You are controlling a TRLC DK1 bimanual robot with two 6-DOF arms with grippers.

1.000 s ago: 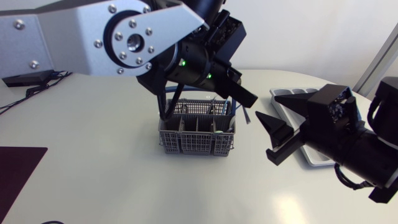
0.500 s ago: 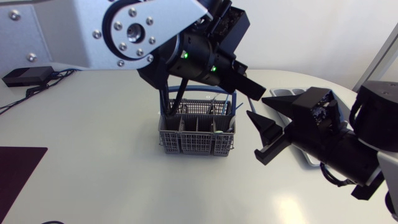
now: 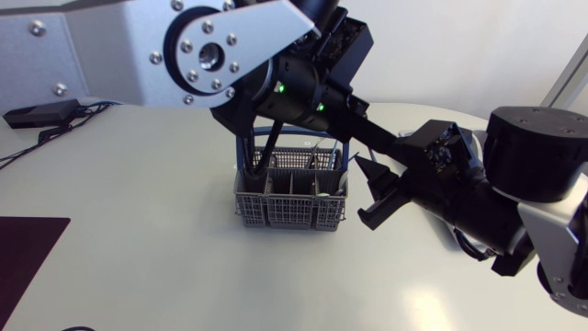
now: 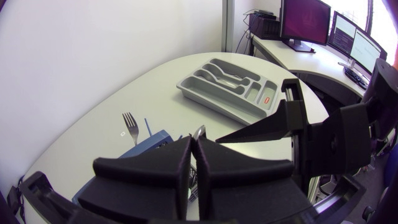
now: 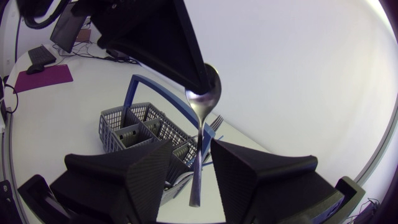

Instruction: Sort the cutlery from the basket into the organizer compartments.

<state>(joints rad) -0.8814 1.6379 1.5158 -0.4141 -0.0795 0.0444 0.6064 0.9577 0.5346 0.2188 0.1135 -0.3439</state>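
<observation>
Steel spoon [image 5: 204, 93] pinched in matte L claw [image 4: 194, 146]

Bright, even light falls on the white table [image 3: 138, 239], with only faint, soft shadows around the basket [image 3: 290, 207]. The spoon [image 5: 203, 93] bowl glints. Both wrist views darken toward their corners.

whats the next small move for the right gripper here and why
Probably close the right gripper on the spoon handle. The left gripper pinches the spoon by its bowl, and the handle hangs between the right gripper's open fingers, seemingly untouched by either. Only once the right holds it should the left let go.
</observation>
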